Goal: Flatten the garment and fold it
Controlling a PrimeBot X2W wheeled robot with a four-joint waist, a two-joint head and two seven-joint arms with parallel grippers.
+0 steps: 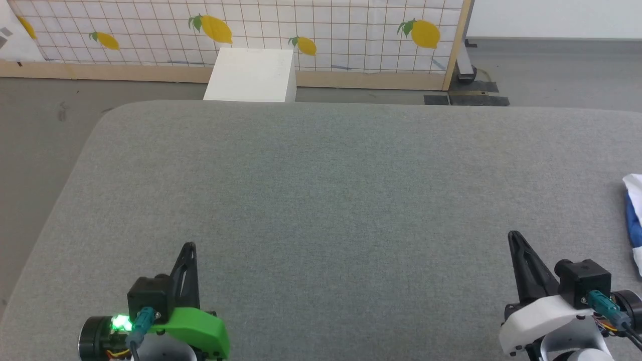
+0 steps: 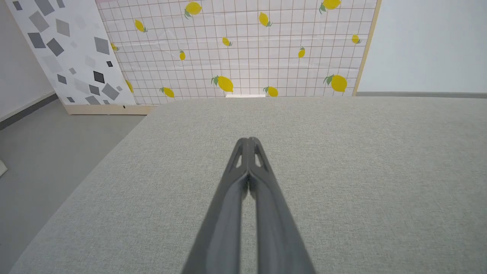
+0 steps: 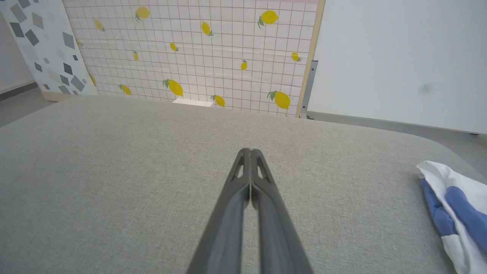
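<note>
The garment (image 1: 634, 215), white with royal-blue parts, lies crumpled at the far right edge of the grey padded table (image 1: 321, 200); most of it is cut off by the frame. In the right wrist view the garment (image 3: 454, 209) lies at the lower right, apart from the fingers. My right gripper (image 1: 513, 236) hovers well above the table's front right, shut with nothing in it; its tips (image 3: 250, 151) meet. My left gripper (image 1: 189, 246) is at the front left, also shut and empty, tips together (image 2: 248, 140).
A white box (image 1: 251, 75) stands on the floor behind the table's far edge. A lemon-print grid panel (image 1: 251, 30) runs along the back. Grey floor (image 1: 35, 130) lies past the table's left edge.
</note>
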